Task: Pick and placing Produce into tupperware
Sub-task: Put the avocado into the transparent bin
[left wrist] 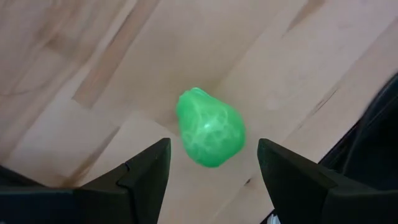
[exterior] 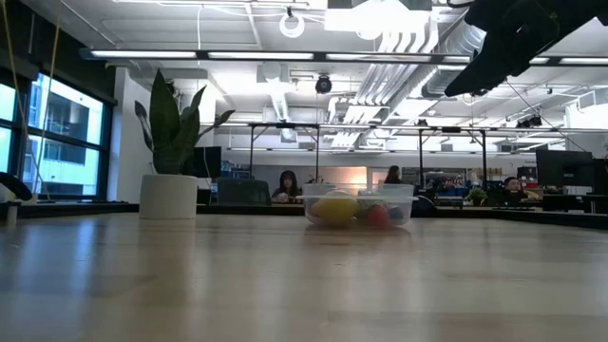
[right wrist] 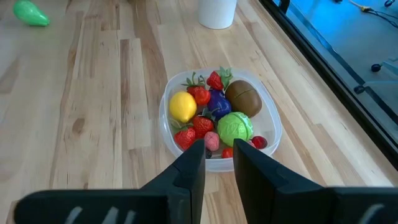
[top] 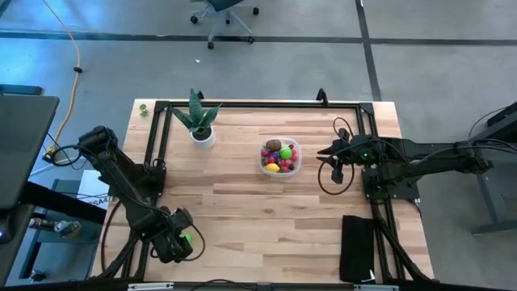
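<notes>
Pale wooden desk [top: 242,218] in an open office; people sit at workstations far behind it in the low view. Near the desk's middle stands the tupperware [right wrist: 272,119], already holding most of the produce: a yellow lemon [right wrist: 182,106], a brown kiwi [right wrist: 243,98], a round green piece [right wrist: 235,127], a purple piece and several strawberries. A potted plant [top: 199,120] stands well apart toward the far edge. The right pincer [right wrist: 216,163] hovers high, off to the right of the tupperware, its fingers drawn close with a narrow gap and nothing between them. The left pincer [left wrist: 211,168] sits low at the near left of the desk, spread wide, with a green pear-shaped fruit [left wrist: 209,127] lying on the wood between and slightly ahead of its fingers, untouched. You should judge this the last loose piece. Risks: the fruit is smooth and tapered, so an off-centre closure may squirt it forward or roll it toward the desk edge; the long carry to the tupperware may bring the left arm against the right arm waiting there
</notes>
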